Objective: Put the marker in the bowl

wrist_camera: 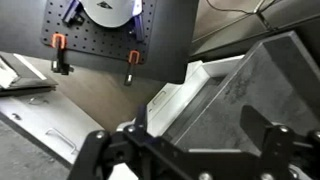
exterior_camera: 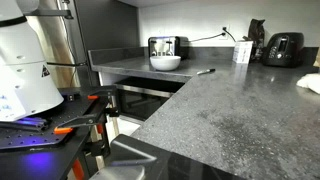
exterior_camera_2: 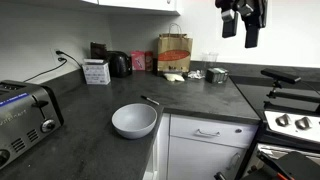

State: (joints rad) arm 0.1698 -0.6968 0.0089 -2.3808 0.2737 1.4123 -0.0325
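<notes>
The white bowl (exterior_camera: pixel 165 62) (exterior_camera_2: pixel 134 120) stands on the dark grey counter near its corner, in front of the black-and-silver toaster (exterior_camera: pixel 167 46) (exterior_camera_2: pixel 25 115). The marker (exterior_camera: pixel 205 71) (exterior_camera_2: pixel 150 100), a thin dark stick, lies flat on the counter just beside the bowl, outside it. My gripper (exterior_camera_2: pixel 241 30) hangs high above the counter, well away from both, open and empty. In the wrist view the gripper (wrist_camera: pixel 197 126) has its two black fingers spread apart with nothing between them, over the counter edge and a white cabinet front.
A white rectangular box (exterior_camera: pixel 242 50) and a black appliance (exterior_camera: pixel 283 48) stand at the back. Boxes, a paper bag (exterior_camera_2: pixel 174 52) and small items line the wall. A stove (exterior_camera_2: pixel 290 122) sits beside the counter. A pegboard with orange clamps (wrist_camera: pixel 95 40) is below.
</notes>
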